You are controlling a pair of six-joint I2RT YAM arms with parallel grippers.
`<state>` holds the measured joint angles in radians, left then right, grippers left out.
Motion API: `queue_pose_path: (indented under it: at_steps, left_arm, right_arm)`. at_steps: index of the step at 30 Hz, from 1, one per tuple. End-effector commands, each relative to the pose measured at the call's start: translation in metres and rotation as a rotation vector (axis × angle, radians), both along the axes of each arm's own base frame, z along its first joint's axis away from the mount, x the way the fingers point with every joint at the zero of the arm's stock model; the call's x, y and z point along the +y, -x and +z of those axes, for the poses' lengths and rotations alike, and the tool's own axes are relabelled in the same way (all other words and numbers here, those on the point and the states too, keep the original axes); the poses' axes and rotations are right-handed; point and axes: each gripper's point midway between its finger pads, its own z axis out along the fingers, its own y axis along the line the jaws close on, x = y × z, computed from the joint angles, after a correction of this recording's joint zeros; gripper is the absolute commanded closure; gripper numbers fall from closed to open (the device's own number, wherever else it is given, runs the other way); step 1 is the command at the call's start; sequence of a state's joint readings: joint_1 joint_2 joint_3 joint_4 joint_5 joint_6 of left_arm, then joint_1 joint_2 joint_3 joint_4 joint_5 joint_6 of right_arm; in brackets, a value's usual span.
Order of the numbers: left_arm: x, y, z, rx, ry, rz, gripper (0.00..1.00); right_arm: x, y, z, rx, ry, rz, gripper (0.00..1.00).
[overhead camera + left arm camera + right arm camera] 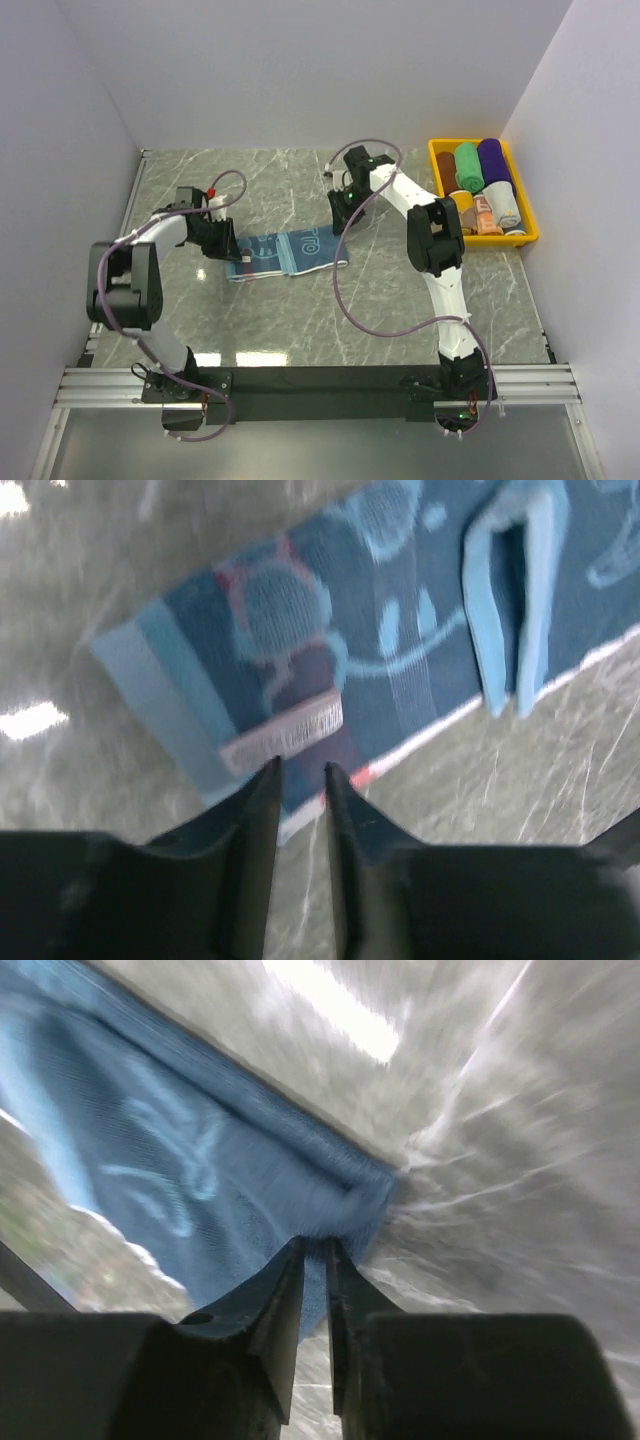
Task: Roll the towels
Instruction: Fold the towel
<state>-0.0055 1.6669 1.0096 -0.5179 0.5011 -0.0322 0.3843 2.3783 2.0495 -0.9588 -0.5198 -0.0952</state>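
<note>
Left tool (300, 770): your jaws stand close together at left end of blue towel (290, 253); you cannot tell if they pinch it. Right tool (313, 1245): jaws close together at right corner; cannot tell either. Towel lies spread on counter (300, 330) between your two tools.

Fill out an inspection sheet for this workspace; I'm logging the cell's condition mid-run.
Surface: grey marbled table, no spills seen.
Job's things: blue printed towel flat mid-table; rolled towels packed in the yellow bin at the far right.
Clutter: nothing seen.
Grippers: left gripper at the towel's left end, jaws narrow, grip unclear; right gripper at the towel's right end, jaws close together, grip unclear.
Cables: left arm's cable loops above its wrist; right arm's cable hangs over the table beside the towel.
Surroundings: white walls on three sides; metal rail along the near edge.
</note>
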Motion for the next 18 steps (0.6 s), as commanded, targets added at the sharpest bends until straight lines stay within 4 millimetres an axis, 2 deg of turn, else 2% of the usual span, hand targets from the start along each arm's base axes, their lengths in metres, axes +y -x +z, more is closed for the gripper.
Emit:
queue_pose_path:
  at_steps: [1, 2, 4, 5, 6, 7, 8, 9, 10, 11, 12, 13, 14, 15, 16, 17, 18]
  left_arm:
    - [-0.005, -0.027, 0.004, -0.012, -0.008, -0.017, 0.75]
    - [-0.004, -0.031, 0.001, -0.005, -0.02, -0.018, 0.77]
    - [0.0, -0.046, -0.006, 0.006, -0.049, -0.021, 0.81]
    - [0.003, -0.054, -0.008, -0.01, -0.07, -0.049, 0.82]
    - [0.004, -0.061, -0.01, -0.016, -0.081, -0.06, 0.83]
    - [0.007, -0.08, -0.011, -0.034, -0.104, -0.071, 0.85]
    - [0.007, -0.091, -0.012, -0.046, -0.107, -0.078, 0.86]
    - [0.005, -0.101, -0.012, -0.051, -0.102, -0.092, 0.85]
    - [0.002, -0.126, -0.008, -0.087, -0.102, -0.117, 0.83]
    - [-0.001, -0.129, -0.006, -0.068, -0.089, -0.135, 0.81]
    - [-0.004, -0.137, -0.001, -0.081, -0.087, -0.149, 0.79]
    - [-0.005, -0.153, 0.016, -0.132, -0.082, -0.16, 0.75]
    - [-0.006, -0.155, 0.025, -0.146, -0.075, -0.165, 0.72]
    - [-0.005, -0.155, 0.044, -0.189, -0.08, -0.168, 0.67]
    - [-0.004, -0.153, 0.053, -0.206, -0.081, -0.166, 0.66]
    - [-0.004, -0.149, 0.061, -0.226, -0.079, -0.162, 0.64]
    - [-0.002, -0.143, 0.066, -0.229, -0.077, -0.154, 0.62]
  right_arm:
    - [-0.008, 0.018, -0.015, 0.026, 0.035, 0.037, 0.8]
    - [-0.013, 0.031, -0.023, 0.064, 0.045, 0.039, 0.84]
    - [-0.011, 0.043, -0.015, 0.079, 0.013, 0.041, 0.87]
    - [-0.015, 0.061, -0.023, 0.136, 0.011, 0.035, 0.9]
    - [-0.011, 0.071, -0.013, 0.144, -0.018, 0.04, 0.91]
    - [-0.01, 0.092, -0.016, 0.214, -0.054, 0.035, 0.92]
    - [-0.004, 0.106, -0.012, 0.248, -0.095, 0.045, 0.91]
    - [0.002, 0.118, 0.002, 0.256, -0.141, 0.063, 0.9]
    - [0.014, 0.135, 0.007, 0.279, -0.174, 0.104, 0.88]
    - [0.021, 0.154, 0.014, 0.322, -0.234, 0.143, 0.84]
    - [0.025, 0.161, 0.026, 0.314, -0.262, 0.171, 0.82]
    - [0.027, 0.166, 0.033, 0.326, -0.278, 0.185, 0.8]
    - [0.028, 0.161, 0.043, 0.307, -0.303, 0.194, 0.76]
    - [0.021, 0.147, 0.054, 0.286, -0.316, 0.173, 0.73]
    - [0.014, 0.143, 0.054, 0.293, -0.315, 0.15, 0.71]
    - [0.011, 0.128, 0.064, 0.254, -0.325, 0.132, 0.7]
    - [0.005, 0.119, 0.064, 0.234, -0.307, 0.107, 0.69]
